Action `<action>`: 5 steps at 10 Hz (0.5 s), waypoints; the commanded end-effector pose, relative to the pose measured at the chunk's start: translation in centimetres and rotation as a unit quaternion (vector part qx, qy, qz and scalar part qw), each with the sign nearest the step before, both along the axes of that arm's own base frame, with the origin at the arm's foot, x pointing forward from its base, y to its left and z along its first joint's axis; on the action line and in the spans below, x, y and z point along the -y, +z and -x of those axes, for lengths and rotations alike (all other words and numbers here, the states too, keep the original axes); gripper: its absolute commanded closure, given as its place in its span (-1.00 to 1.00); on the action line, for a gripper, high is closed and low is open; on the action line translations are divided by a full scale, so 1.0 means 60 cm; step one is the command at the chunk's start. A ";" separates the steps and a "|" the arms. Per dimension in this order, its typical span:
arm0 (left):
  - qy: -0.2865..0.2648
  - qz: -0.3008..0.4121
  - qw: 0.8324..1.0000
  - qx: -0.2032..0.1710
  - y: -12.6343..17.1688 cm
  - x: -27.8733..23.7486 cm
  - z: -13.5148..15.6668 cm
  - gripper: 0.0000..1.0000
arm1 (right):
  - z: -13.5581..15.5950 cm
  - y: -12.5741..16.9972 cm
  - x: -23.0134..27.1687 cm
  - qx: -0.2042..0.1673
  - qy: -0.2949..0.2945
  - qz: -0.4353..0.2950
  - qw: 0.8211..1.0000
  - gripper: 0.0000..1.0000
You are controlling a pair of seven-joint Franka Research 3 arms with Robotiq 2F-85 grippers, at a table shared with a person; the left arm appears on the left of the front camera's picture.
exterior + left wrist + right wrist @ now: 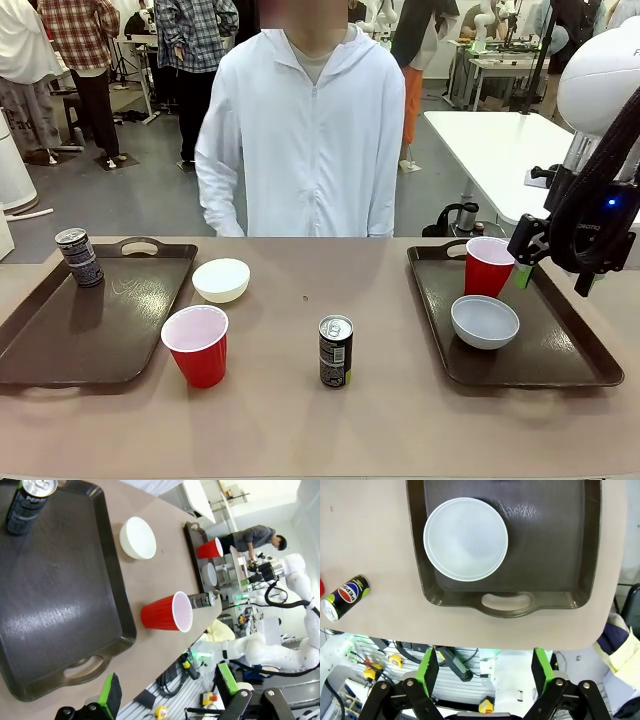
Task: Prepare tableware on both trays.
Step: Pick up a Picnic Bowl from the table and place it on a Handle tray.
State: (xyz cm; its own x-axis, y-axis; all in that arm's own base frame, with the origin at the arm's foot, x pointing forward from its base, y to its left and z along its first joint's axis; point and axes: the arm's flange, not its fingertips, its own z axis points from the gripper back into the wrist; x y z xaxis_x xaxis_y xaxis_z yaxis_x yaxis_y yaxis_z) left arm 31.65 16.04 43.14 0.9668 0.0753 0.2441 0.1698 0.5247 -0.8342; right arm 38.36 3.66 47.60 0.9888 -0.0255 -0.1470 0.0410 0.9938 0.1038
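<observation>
The right tray (432, 322) lies on the worktop (400, 420) at the robot's right. A red cup (487, 266) stands upright at its far end, and a whitish bowl (485, 321) sits mouth up nearer the robot, close to the cup. The left tray (60, 340) lies at the robot's left and carries a dark can (78, 257), upright in its far corner.

Between the trays, on the bare worktop, a second bowl (221, 280) rests just beside the left tray's far right corner. A second red cup (197, 345) stands upright nearer the robot, and a second can (335, 351) stands upright around the middle.

The right hand (553, 275) hangs above the right tray, just to the right of the red cup. Its fingers are spread wide with nothing between them. Its wrist view looks straight down past the green pads (429, 667) at the whitish bowl and the tray's handle slot.

The left hand (168, 687) is likewise spread wide and holds nothing. It is raised off the near end of the left tray.

A person (312, 130) in a white jacket stands at the far side of the worktop.
</observation>
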 end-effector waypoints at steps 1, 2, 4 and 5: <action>0.000 0.008 1.000 0.008 0.002 -0.002 0.001 -1.00 | -0.002 0.002 -0.002 0.007 -0.001 0.001 1.000 -0.91; 0.000 0.008 1.000 0.008 0.002 -0.002 0.001 -1.00 | -0.002 0.002 -0.002 0.007 -0.001 0.001 1.000 -0.91; 0.000 0.008 1.000 0.008 0.002 -0.002 0.001 -1.00 | -0.002 0.002 -0.002 0.007 -0.001 0.001 1.000 -0.91; 0.000 0.008 1.000 0.008 0.002 -0.002 0.001 -1.00 | 0.000 0.001 0.000 0.001 0.000 0.000 1.000 -0.92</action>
State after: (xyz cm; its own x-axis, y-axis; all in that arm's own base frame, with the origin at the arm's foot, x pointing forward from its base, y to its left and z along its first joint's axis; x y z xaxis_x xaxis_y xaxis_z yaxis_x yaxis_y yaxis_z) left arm 31.65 16.04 43.14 0.9668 0.0753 0.2441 0.1698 0.5247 -0.8342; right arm 38.33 3.66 47.68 0.9891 -0.0254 -0.1453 0.0408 0.9937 0.1039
